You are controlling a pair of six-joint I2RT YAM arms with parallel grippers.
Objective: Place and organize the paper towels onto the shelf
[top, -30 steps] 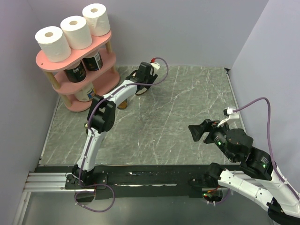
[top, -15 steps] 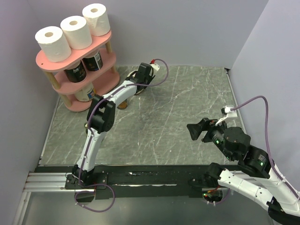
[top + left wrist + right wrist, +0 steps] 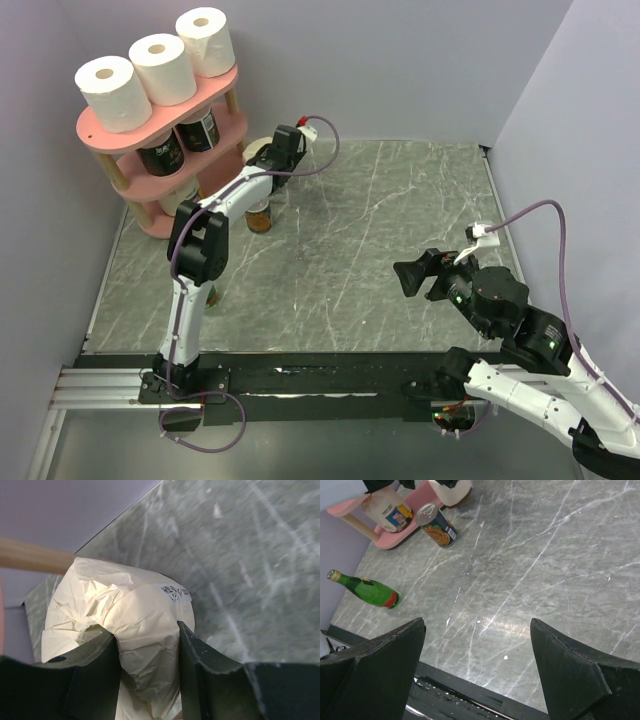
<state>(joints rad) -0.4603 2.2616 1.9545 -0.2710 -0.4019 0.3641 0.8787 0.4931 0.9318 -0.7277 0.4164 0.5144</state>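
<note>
Down at 4 o'clock the right hand (image 3: 412, 277) hangs over the surface (image 3: 350, 250), fingers spread wide, nothing in them. Up at 11 o'clock the left hand (image 3: 147, 650) is clamped across the flank of a paper towel roll (image 3: 130, 605), white and crinkly-wrapped with a small printed label (image 3: 176, 594). It looks light and soft, so I'd judge a gentle squeeze on the round sides best, since it dents easily. Beyond, at 10 o'clock, the pink shelf (image 3: 92, 135) carries three more rolls (image 3: 163, 67) upright on its top board.
</note>
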